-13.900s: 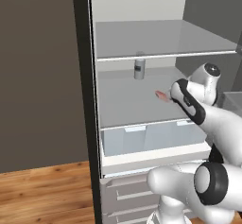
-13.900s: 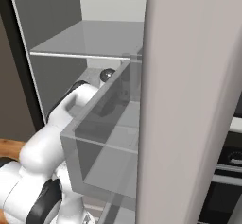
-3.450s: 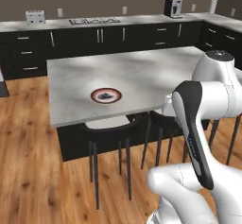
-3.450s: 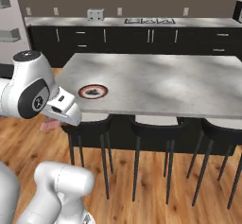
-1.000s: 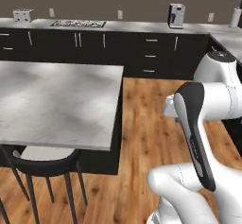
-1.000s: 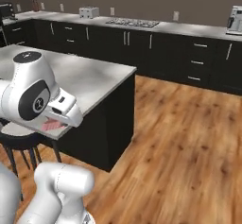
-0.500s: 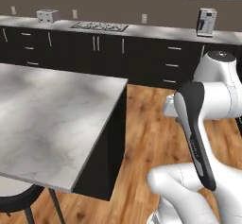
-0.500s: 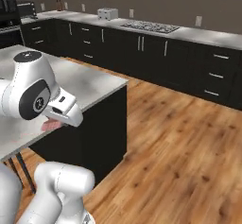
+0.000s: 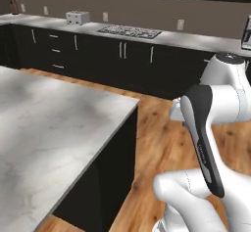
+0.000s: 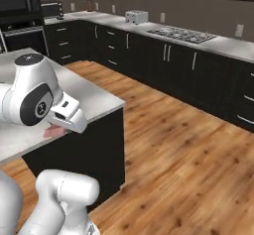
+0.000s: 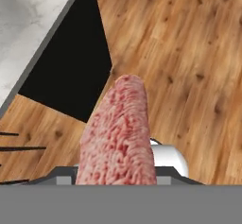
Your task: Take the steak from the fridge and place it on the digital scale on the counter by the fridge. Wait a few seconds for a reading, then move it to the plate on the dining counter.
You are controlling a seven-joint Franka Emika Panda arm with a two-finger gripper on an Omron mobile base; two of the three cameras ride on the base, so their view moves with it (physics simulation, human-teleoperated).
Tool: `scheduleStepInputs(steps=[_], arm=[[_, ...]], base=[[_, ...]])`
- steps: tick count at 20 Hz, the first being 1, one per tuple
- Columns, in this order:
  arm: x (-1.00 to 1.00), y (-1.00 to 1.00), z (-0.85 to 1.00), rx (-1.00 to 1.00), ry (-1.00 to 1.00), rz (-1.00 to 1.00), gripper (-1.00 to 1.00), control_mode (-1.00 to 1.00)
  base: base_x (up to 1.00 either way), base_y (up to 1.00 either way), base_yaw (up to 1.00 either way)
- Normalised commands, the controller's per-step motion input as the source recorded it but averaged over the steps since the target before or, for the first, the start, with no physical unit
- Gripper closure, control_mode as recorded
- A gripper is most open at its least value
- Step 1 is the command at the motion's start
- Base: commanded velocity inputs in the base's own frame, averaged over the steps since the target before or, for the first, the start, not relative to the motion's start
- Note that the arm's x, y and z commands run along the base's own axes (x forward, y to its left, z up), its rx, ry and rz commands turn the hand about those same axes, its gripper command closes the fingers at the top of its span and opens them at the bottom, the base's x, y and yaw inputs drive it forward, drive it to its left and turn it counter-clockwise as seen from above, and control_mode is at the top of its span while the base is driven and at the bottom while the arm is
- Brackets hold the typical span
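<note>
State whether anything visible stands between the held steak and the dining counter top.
Nothing visible does. The steak, held in the tool, hangs over the wood floor beside the dining counter, whose visible marble top is bare.

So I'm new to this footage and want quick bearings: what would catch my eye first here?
First the steak, a pinkish-red slab that juts up the middle of the hand view, gripped in the end effector over the wood floor. Next the dining counter, a pale marble top on a dark base, at the left of the left base view. Behind it the dark base cabinets carry a hob and a toaster.
</note>
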Motion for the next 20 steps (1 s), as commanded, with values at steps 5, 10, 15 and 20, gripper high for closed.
scheduleStepInputs(steps=[5, 10, 15, 20], arm=[[0.00, 0.00, 0.00, 0.00, 0.00, 0.00, 1.00, 1.00], [0.00, 0.00, 0.00, 0.00, 0.00, 0.00, 1.00, 1.00], [0.00, 0.00, 0.00, 0.00, 0.00, 0.00, 1.00, 1.00], [0.00, 0.00, 0.00, 0.00, 0.00, 0.00, 1.00, 1.00]], base=[[1.00, -0.91, 0.36], [0.97, -0.92, 0.35], [0.93, -0.93, 0.35], [0.93, -0.91, 0.36]])
